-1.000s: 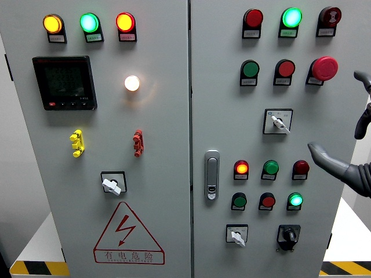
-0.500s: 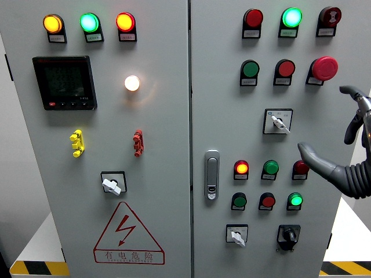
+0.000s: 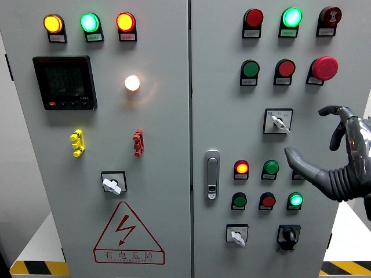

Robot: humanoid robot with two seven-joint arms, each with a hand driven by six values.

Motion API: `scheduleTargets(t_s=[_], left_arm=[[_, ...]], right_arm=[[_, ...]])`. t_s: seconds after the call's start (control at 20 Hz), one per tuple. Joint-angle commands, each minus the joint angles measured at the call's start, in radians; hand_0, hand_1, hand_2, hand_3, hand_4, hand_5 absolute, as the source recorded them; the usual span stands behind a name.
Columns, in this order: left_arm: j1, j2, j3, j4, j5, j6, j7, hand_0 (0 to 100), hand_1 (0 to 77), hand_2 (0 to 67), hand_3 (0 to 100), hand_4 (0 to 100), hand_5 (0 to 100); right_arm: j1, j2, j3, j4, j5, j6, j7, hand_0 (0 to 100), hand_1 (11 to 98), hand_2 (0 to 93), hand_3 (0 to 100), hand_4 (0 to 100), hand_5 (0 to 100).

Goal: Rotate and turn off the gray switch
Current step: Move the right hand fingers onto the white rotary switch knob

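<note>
Gray cabinet doors crowded with lamps and buttons fill the view, where the right hand (image 3: pixel 333 150), fingers spread and empty, hovers right of the gray switch (image 3: pixel 279 122), apparently poised to grip it.

- A dark digital meter (image 3: pixel 64 82) sat on the left door, under an amber lamp (image 3: pixel 52 24), a green lamp (image 3: pixel 89 22) and a red-orange lamp (image 3: pixel 124 22).
- A white lamp (image 3: pixel 132 83) glowed just right of the meter.
- A yellow toggle (image 3: pixel 76 143) and a red toggle (image 3: pixel 138 142) stood side by side lower down.
- A red triangular warning sign (image 3: pixel 128 234) marked the door's bottom.
- A chrome door handle (image 3: pixel 212 174) was at the right door's left edge.
- A red mushroom button (image 3: pixel 324 68) stood at the upper right.
- A black rotary knob (image 3: pixel 288 236) was at the lower right.
</note>
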State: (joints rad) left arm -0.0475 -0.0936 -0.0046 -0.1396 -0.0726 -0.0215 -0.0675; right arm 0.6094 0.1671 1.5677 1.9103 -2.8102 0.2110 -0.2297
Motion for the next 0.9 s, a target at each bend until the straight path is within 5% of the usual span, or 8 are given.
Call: scheduleTargets(t_s=[0.0,0.85], left_arm=[[0.0,0.0,0.0,0.0,-0.001,0.0,0.0,0,0.0,13.2,18,10,12],[0.0,0.0,0.0,0.0,-0.001,0.0,0.0,0,0.0,13.2,18,9,12]], right_arm=[[0.004,0.0001,-0.006,-0.016,0.0,-0.001,-0.002,0,36.1,40.1,82,94,90],[0.072,-0.0014,-0.028,-0.137,0.0,-0.027,-0.002,0,33.6,51.2,81,95,89]])
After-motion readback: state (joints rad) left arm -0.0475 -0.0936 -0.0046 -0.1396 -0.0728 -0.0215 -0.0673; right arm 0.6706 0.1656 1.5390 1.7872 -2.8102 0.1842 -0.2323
